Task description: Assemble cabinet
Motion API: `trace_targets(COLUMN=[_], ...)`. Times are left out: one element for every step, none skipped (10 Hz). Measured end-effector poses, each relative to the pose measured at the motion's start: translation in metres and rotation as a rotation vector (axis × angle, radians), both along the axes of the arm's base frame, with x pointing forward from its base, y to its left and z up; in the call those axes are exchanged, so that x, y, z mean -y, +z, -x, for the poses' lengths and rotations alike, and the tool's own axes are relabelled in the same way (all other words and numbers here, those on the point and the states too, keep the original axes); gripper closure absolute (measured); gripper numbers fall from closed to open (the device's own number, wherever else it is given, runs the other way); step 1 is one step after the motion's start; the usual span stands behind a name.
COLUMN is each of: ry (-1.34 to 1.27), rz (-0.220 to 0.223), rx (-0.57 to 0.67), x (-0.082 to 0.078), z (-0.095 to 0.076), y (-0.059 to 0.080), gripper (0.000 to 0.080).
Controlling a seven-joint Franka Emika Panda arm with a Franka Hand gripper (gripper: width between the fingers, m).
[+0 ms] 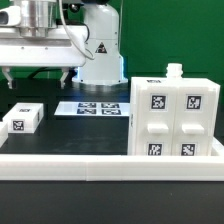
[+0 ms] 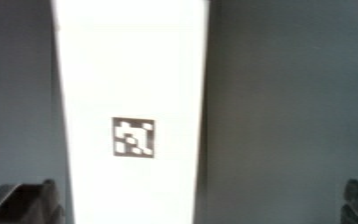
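Note:
The cabinet's large white box [image 1: 175,118] stands on the exterior view's right, with four tagged panels on the face toward the camera and a small knob on top. A small white tagged piece [image 1: 22,119] lies on the dark table at the left. My gripper [image 1: 38,72] hangs open at the upper left, well away from the box. In the wrist view a long white panel [image 2: 131,90] with one tag lies below my gripper [image 2: 194,205], off-centre toward one of the wide-apart fingertips [image 2: 25,205]. Nothing is held.
The marker board [image 1: 95,107] lies flat on the table in front of the white robot base [image 1: 100,55]. A white rim [image 1: 100,162] runs along the table's front edge. Dark table surface lies between the small piece and the box.

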State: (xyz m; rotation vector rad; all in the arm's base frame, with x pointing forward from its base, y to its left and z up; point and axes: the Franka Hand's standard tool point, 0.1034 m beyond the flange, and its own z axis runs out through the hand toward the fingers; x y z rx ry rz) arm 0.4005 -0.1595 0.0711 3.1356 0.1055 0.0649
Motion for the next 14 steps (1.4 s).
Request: trace_targets(ry=[0.015,0.018,0.016,0.02,0.019,0.019,0.021,0.024,0.026,0.027,0.03,0.033,0.037,0.04], rz=[0.003,0.006,0.01,0.019,0.031,0.032,0.035,0.038,0.037,0.037,0.04,0.043,0.051,0.058], rx=[-0.006,-0.012,-0.015,-0.018,-0.019,-0.026,-0.029,-0.033,-0.041,-0.048,-0.05,-0.054,-0.053,-0.053], x=[0.009,0.019,0.022,0.025,0.03,0.031,0.031,0.03,0.029,0.028,0.028,0.027,0.027,0.028], z=[0.002,0.005,0.007,0.007,0.006,0.006,0.007,0.008,0.01,0.012,0.013,0.013,0.014,0.014], y=[-0.004,-0.007,-0.011,-0.017,-0.023,-0.028,-0.032,-0.036,-0.04,-0.044,-0.047,-0.052,-0.057,-0.061], gripper=[0.0002,0.0002,0.0002,0.0002,0.0002,0.0002,0.0002,0.0002,0.0002,0.0002,0.0002,0.0002,0.0002,0.0002])
